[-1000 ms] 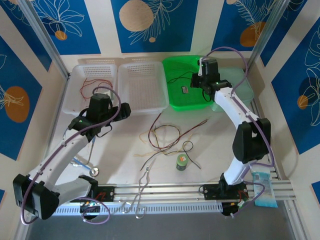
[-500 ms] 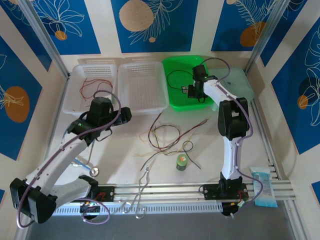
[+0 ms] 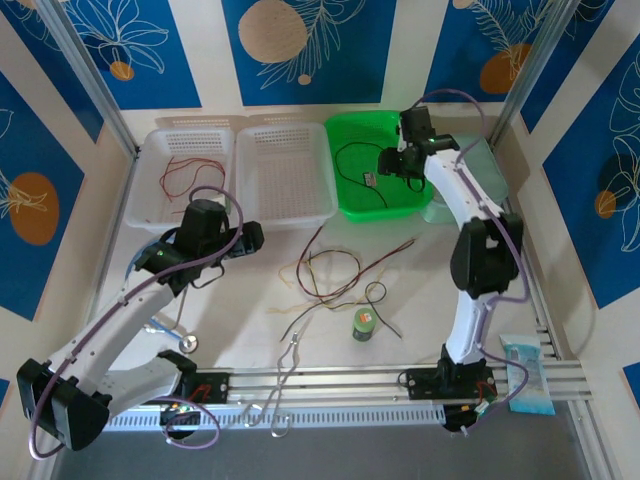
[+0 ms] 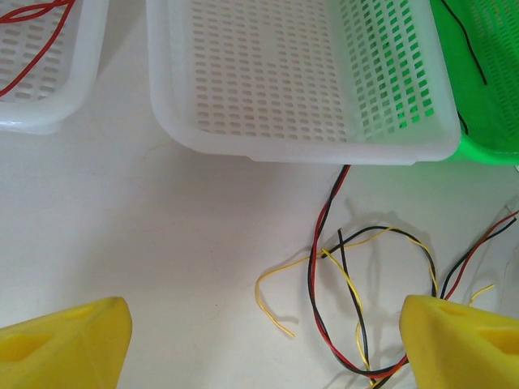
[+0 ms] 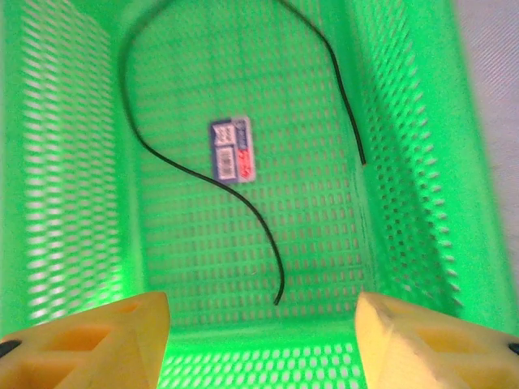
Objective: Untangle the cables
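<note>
A loose tangle of red, black and yellow cables (image 3: 330, 275) lies on the table in front of the baskets; the left wrist view shows its strands (image 4: 315, 287) crossing one another. My left gripper (image 3: 245, 240) hangs open just left of the tangle, its yellow fingers (image 4: 263, 340) empty above a yellow wire end. One black cable (image 3: 338, 160) lies free in the green basket (image 3: 375, 212). My right gripper (image 3: 385, 165) is open above that cable (image 5: 276, 248), its jaws (image 5: 263, 324) holding nothing. A red cable (image 3: 185, 175) rests in the left white basket (image 3: 150, 190).
The middle white basket (image 3: 285, 175) holds nothing. A small green bottle (image 3: 364, 326), metal tongs (image 3: 285, 375) and a stethoscope head (image 3: 187, 343) lie near the front rail. A pale green lid (image 3: 475, 175) sits right of the green basket, which has a label (image 5: 233, 150) on its floor.
My right gripper has opened, and the black cable now lies loose in the green basket; the right arm shifted over it. My left gripper edged nearer the tangle.
</note>
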Controlling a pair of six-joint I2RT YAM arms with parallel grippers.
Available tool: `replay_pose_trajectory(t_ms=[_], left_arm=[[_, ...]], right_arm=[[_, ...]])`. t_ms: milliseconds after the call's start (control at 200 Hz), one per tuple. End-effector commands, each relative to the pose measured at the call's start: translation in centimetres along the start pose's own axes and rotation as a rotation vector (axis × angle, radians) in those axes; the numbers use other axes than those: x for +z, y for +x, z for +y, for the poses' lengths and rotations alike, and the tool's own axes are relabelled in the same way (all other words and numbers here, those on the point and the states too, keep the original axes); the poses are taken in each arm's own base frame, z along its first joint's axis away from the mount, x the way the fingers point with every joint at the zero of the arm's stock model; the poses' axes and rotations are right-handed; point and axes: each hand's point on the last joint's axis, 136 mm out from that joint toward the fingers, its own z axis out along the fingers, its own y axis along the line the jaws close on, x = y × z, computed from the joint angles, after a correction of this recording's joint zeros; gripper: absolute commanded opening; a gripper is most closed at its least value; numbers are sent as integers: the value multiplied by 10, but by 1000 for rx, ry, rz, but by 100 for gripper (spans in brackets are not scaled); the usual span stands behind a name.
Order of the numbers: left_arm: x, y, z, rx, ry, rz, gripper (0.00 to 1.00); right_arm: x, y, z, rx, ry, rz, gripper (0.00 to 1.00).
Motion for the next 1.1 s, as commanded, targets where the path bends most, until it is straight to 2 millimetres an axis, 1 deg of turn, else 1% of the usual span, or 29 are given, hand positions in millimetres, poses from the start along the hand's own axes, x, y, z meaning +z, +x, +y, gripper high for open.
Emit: replay_pose_trajectory(t_ms=[0, 80, 125, 135, 205, 275, 355, 440, 470, 525, 585, 685, 790, 935, 1021, 1096], left_arm=[[-4, 13, 5, 4, -15, 29, 86], [0, 24, 8, -2, -12, 56, 86], [3, 31, 11, -9, -15, 74, 86], [3, 33, 12, -13, -15, 77, 86], [7, 44, 13, -34, -4, 106, 86], [10, 54, 15, -63, 11, 123, 85], [12, 64, 16, -95, 30, 136, 84], [15, 75, 20, -129, 43, 147, 84], [16, 78, 21, -141, 49, 146, 84], [18, 86, 26, -171, 50, 140, 84], [20, 93, 31, -198, 52, 136, 84], [19, 103, 40, -236, 40, 138, 83], [14, 109, 46, -270, 32, 131, 83], [10, 118, 51, -310, 38, 135, 82], [12, 126, 49, -319, 59, 165, 81], [13, 132, 47, -321, 69, 192, 81]], right_arm=[[-55, 8, 25, -49, -99, -52, 62], [-75, 32, 40, -70, -140, -53, 62], [-84, 52, 47, -87, -157, -39, 61], [-88, 53, 50, -86, -164, -42, 61], [-97, 86, 60, -74, -192, -9, 60], [-109, 118, 76, -77, -258, 29, 59], [-121, 148, 89, -49, -307, 69, 58], [-129, 178, 112, 0, -400, 115, 54], [-132, 186, 124, 9, -437, 123, 53], [-131, 200, 142, 27, -480, 142, 51], [-126, 214, 158, 55, -494, 185, 50], [-117, 228, 187, 112, -507, 263, 49], [-100, 239, 203, 194, -450, 313, 44], [-81, 246, 218, 159, -365, 289, 41], [-70, 254, 227, 148, -351, 309, 39], [-60, 262, 229, 133, -331, 323, 39]])
